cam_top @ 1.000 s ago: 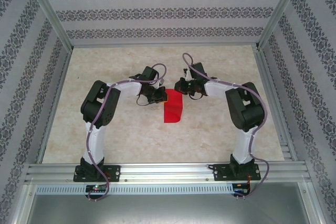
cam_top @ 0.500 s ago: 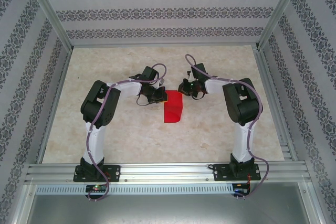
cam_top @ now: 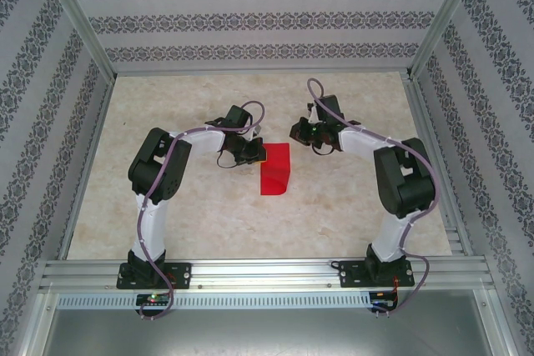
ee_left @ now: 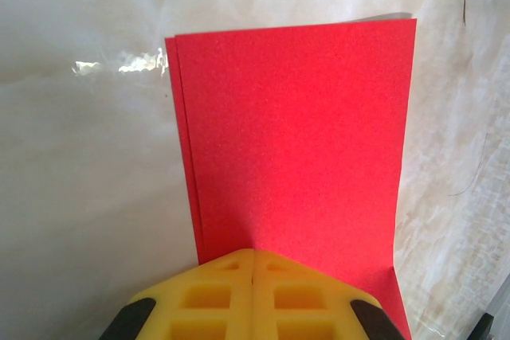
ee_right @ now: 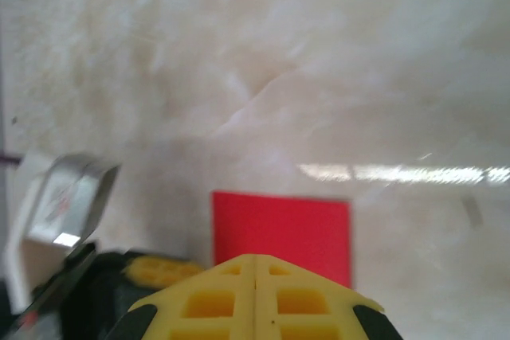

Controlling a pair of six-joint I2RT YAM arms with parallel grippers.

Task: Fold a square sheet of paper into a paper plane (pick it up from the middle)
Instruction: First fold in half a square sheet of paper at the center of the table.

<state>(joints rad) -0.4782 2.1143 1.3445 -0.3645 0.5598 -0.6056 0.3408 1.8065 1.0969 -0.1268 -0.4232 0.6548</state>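
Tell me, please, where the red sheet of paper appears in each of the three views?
Top external: the red sheet, folded, lies mid-table, just right of the left gripper.
Left wrist: the red sheet fills the centre, running down to the yellow fingertips.
Right wrist: the red sheet sits low centre, just above the yellow fingertips.
Shared landmark: the pale marbled table beneath it.

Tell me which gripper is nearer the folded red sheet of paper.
Left. The left gripper, shut, rests at the left edge of the sheet of paper, overlapping it; the right gripper, shut, hangs apart beyond its far right corner.
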